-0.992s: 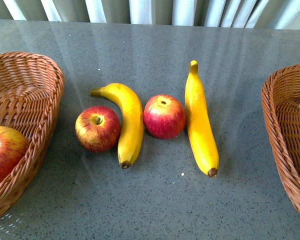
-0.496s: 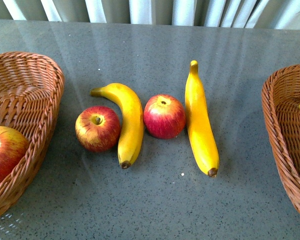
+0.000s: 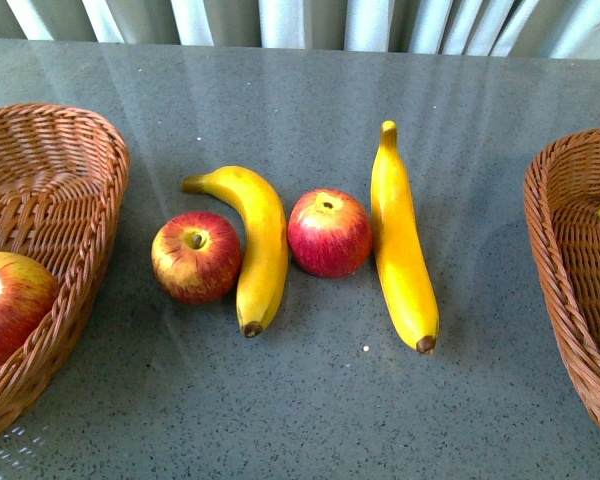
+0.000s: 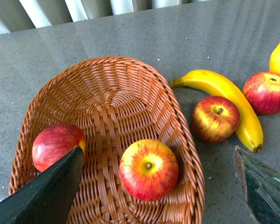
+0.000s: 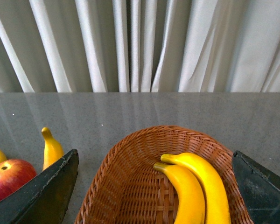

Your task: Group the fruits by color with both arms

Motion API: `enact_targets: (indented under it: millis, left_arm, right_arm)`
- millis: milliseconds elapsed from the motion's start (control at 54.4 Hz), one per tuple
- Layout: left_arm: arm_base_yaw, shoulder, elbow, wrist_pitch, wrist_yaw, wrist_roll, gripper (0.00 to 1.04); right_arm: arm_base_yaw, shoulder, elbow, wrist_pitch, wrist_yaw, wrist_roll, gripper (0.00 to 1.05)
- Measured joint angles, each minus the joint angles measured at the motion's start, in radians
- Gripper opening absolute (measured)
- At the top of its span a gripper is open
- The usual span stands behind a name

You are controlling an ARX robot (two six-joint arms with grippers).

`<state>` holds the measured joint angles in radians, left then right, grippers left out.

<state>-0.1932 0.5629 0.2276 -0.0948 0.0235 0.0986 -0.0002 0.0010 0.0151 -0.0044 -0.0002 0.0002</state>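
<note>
Neither arm shows in the front view, so this goes off the wrist cams. Left end effector (image 4: 157, 151) is wide open and empty, hanging over the left basket (image 4: 189, 149), which holds the binned apples (image 4: 148, 169), two of them. Right end effector (image 5: 155, 153) is also wide open and empty, over the right basket (image 5: 107, 182) with two binned bananas (image 5: 210, 182). Four fruits remain on the table (image 3: 310, 400), in a row between the baskets: left apple (image 3: 195, 257), curved banana (image 3: 252, 245), middle apple (image 3: 328, 232), straight banana (image 3: 402, 240). Each touches its neighbour, or as good as. The key geometry is that the left apple sits just past the left basket's inner rim, so it is closest to the left arm and looks like its next pick. The straight banana is the outermost fruit on the right arm's side. Its long axis runs nearly straight away from the robot, stem far and brown tip near, so the jaws should close across it sideways. The risk is clearance: the inner finger has to go between the banana and the middle apple, and a nudge there would likely roll the apple. The same applies to the left apple against the curved banana.
</note>
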Motion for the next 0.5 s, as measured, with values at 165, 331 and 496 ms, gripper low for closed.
enact_targets:
  millis: [165,331,496]
  left_arm:
    - [-0.071,0.210,0.039,0.177,-0.050,-0.033,0.96]
    - [-0.145,0.440,0.104,0.319,-0.098,-0.078,0.96]
    - [-0.210,0.610,0.149,0.390,-0.155,-0.114,0.96]
  right_arm:
    - [0.000,0.000,0.000,0.000,0.000,0.000,0.96]
    - [0.000,0.000,0.000,0.000,0.000,0.000,0.96]
    - [0.000,0.000,0.000,0.000,0.000,0.000,0.96]
